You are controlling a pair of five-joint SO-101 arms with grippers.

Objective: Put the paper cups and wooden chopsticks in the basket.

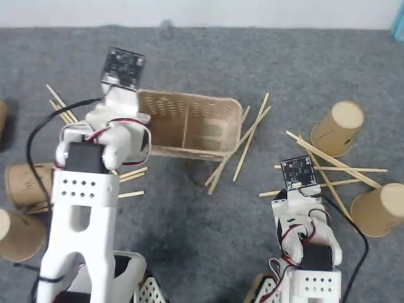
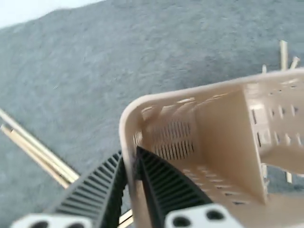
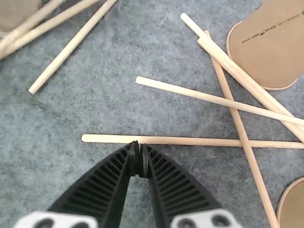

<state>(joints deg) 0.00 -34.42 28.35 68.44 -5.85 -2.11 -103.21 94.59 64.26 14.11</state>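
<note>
while grey carpet [image 1: 189,214] runs to a pale wall [image 1: 189,11], l gripper [image 2: 130,157] pinches basket [image 2: 223,118] rim, r gripper [image 3: 139,159] jaws pressed together.

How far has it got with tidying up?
Barely started. Done: nothing, the basket looks empty. In hand: the left gripper pinches its rim; the right gripper is shut on nothing. Left: the cups and chopsticks, all on the carpet.
</note>
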